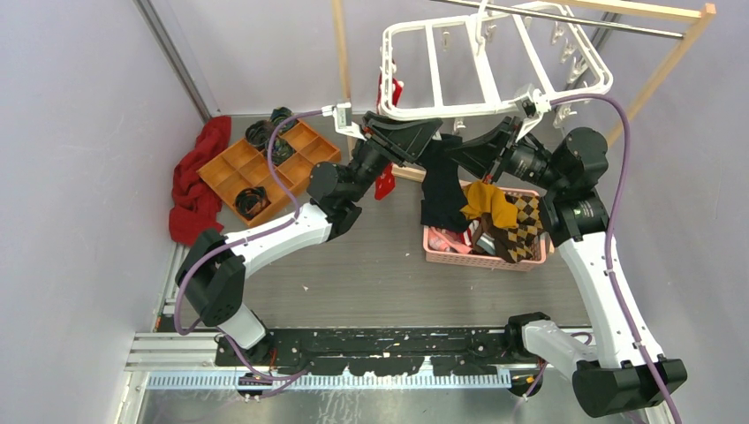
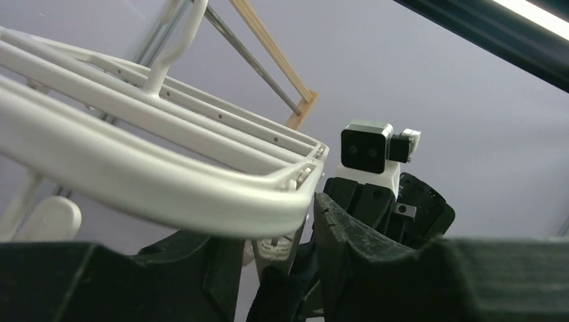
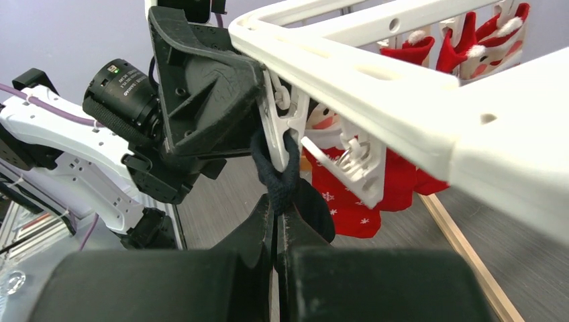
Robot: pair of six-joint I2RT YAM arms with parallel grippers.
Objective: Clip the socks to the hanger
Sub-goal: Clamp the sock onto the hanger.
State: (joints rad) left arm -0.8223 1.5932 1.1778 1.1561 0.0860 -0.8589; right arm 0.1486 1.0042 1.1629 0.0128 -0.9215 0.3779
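The right gripper, jaws pressed together, pinches the cuff of the black sock directly beneath the white clip on the near rail of the hanger; the sock hangs vertically. The left gripper straddles that clip, but its jaws are not squeezing it. Clearance between the two grippers is minimal.

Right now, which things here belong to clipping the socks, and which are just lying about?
Job: white hanger, its clip, black sock, mustard sock, argyle sock, pink basket.
Lying about: red cloth, orange tray, coiled black cables, wooden rack.
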